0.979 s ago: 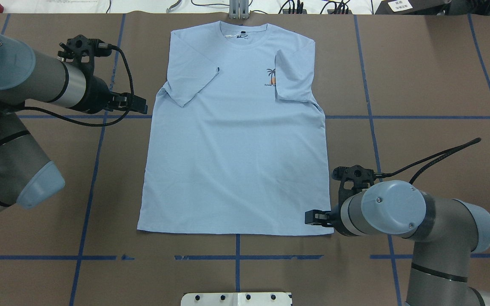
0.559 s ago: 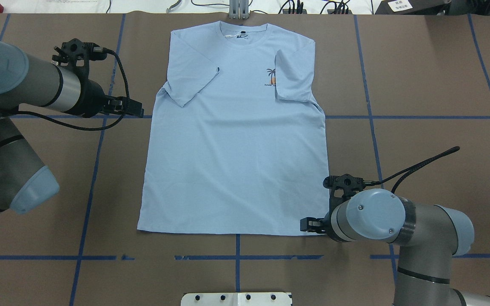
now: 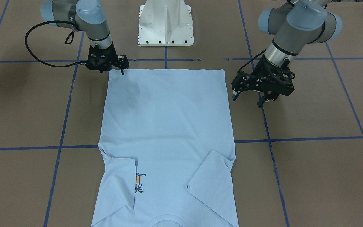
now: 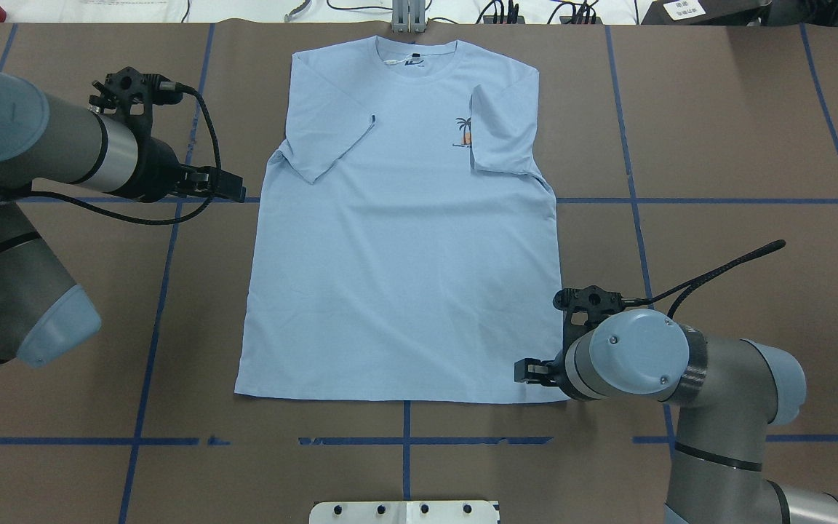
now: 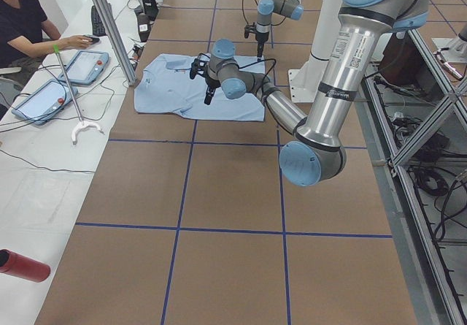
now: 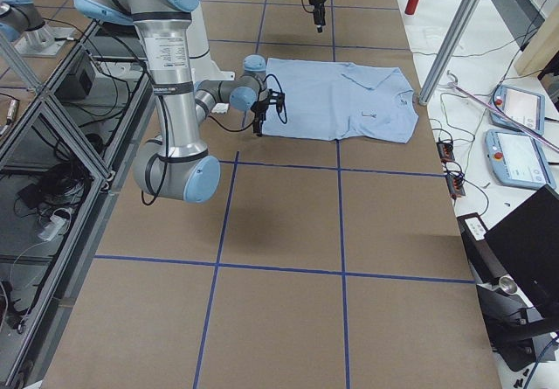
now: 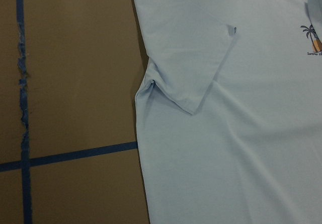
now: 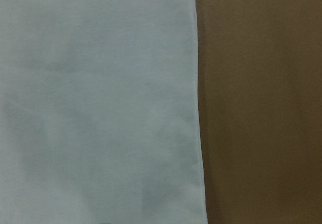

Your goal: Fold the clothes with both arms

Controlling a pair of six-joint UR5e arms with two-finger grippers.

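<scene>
Front and top views show left tool (image 3: 247, 101) apart; right tool (image 3: 122, 72) at T-shirt (image 3: 165, 119).

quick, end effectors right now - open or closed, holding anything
Left end effector: open, empty, beside the T-shirt.
Right end effector: looks open, at the hem corner, gripping nothing.

My worktop (image 4: 717, 131): brown covering, flat, crossed by blue tape lines (image 4: 681, 201) in a wide grid. T-shirt (image 4: 404, 276) lies spread at centre, pale blue, front up. Collar toward 12 o'clock, hem toward 6 o'clock. Hem straight, just short of nearest cross line. Both sleeves (image 4: 503, 131) folded inward onto chest. Cloth smooth, few creases. At 6 o'clock edge, white base plate (image 4: 404, 511) of my pedestal, apart from hem.
</scene>
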